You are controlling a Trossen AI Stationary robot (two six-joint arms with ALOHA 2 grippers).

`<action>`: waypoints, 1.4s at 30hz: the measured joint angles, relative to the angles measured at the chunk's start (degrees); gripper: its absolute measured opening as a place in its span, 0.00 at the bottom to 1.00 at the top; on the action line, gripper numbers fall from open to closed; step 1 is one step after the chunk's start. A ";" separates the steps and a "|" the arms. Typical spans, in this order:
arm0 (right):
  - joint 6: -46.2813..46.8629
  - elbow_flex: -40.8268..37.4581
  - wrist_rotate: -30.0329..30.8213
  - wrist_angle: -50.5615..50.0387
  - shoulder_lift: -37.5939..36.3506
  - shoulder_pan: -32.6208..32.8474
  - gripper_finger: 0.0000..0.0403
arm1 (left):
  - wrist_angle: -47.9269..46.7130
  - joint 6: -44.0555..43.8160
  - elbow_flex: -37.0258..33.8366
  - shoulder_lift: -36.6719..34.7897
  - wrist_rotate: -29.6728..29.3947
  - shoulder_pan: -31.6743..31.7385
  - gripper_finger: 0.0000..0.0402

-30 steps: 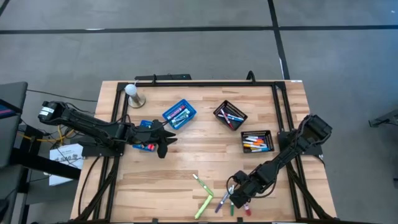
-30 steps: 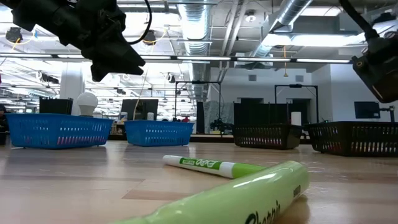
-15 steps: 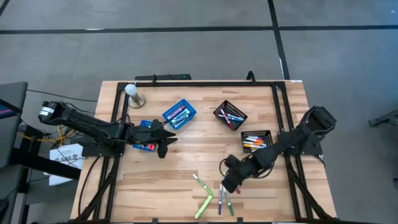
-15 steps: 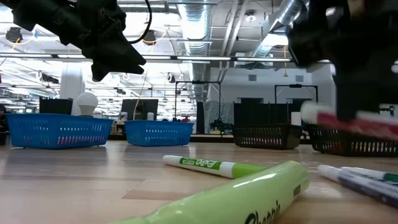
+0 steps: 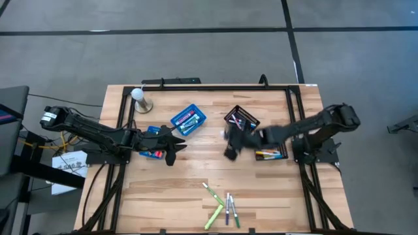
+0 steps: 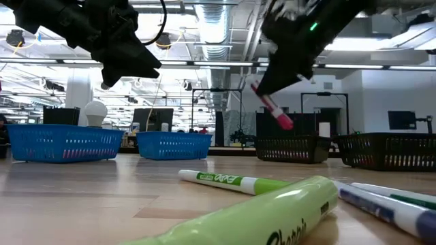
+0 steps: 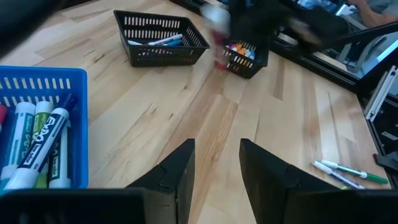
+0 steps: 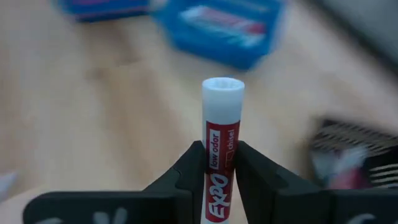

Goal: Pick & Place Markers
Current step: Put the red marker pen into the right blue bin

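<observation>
A large workshop with ceiling ducts and strip lights stretches behind a pale wooden bench [image 5: 196,173] edged by a black frame. Toward the far side of the bench sit two blue baskets and two black mesh baskets. One blue basket [image 5: 188,119] holds several markers, the other blue basket [image 5: 151,141] lies partly under the left arm. One mesh basket [image 5: 242,119] holds a few markers, and the second mesh basket [image 5: 271,148] beside it holds orange and other coloured ones. A white lamp bulb on a round base [image 5: 138,96] stands near the far left corner.

The right gripper [image 5: 234,140] hangs above the middle of the bench, just beside the first mesh basket and on its near side. Its fingers [image 8: 186,171] are pinched narrow around a red marker [image 8: 219,168] with a white end cap, which stands up between them in the wrist view. In the low view that marker [image 6: 272,107] hangs tilted in the air, clear of the surface.

The left gripper [image 5: 174,146] hovers over the left half of the bench, near the two blue baskets. Its fingers [image 7: 177,171] stand apart with bare wood showing between them, and they hold nothing.

Near the front edge lie the loose markers: a thick light green marker [image 5: 213,216], a thin green-and-white marker [image 5: 211,193] touching it, and just to the right a small bunch of thin markers [image 5: 230,209] in purple, green and white lying side by side.
</observation>
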 joint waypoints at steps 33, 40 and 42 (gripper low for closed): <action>-19.01 0.19 -27.21 35.04 3.22 -13.05 0.16 | 0.61 0.73 0.00 -0.02 -2.53 -0.02 0.30; -19.01 0.39 -29.56 49.89 7.07 -9.85 0.16 | 7.36 6.45 -0.02 -0.02 -2.78 -0.02 0.30; -18.99 0.83 -29.58 52.25 8.26 -9.36 0.16 | 9.88 8.76 -0.02 0.00 -2.68 -0.02 0.30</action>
